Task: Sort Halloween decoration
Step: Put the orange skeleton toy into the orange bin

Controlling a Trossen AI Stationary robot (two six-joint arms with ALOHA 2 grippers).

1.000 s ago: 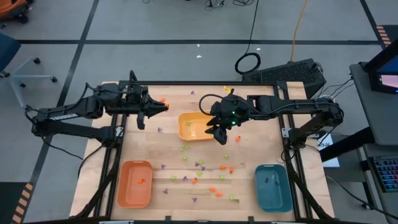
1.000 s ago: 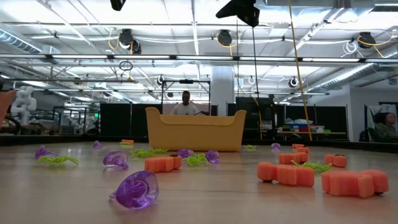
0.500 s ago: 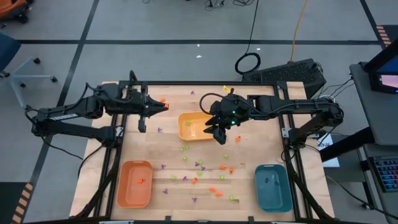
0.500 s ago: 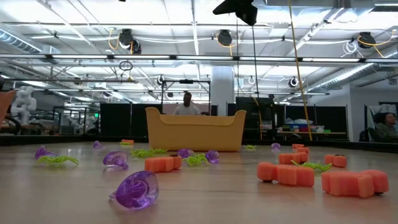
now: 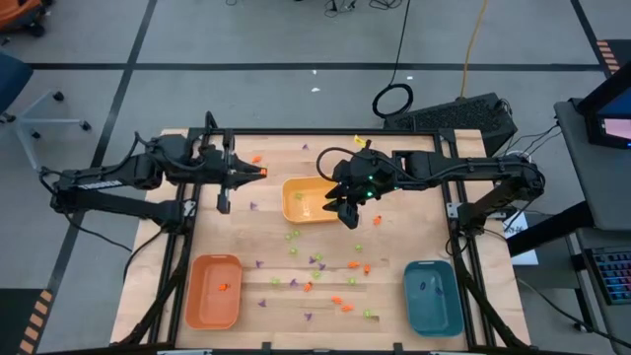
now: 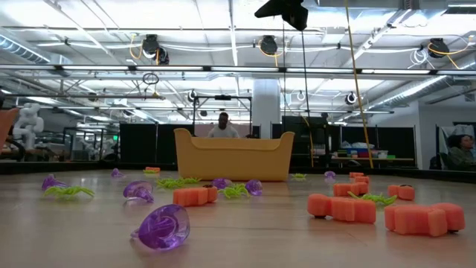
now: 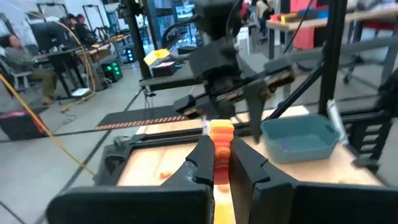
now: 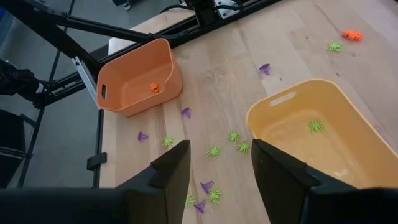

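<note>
You're in a big open robotics lab: exposed ceiling ducts (image 6: 223, 67), workstations with monitors (image 7: 46, 28), cables everywhere.

Halloween decoration (image 5: 314, 272): tiny orange, green and purple pieces scattered across the table (image 5: 385, 296); one orange piece (image 7: 221, 138) clamped in left pincer (image 7: 221, 163).

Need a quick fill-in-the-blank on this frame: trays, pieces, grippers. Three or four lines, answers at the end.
1. The left gripper is shut on a small piece coloured ____.
2. The right gripper, fingers apart and holding nothing, hangs by the ____ tray.
3. The single piece lying in the yellow tray is a light green ____.
4. The orange tray holds one piece; the tray at the other near corner of the table is ____.

Answers: orange; yellow; spider; teal
</note>
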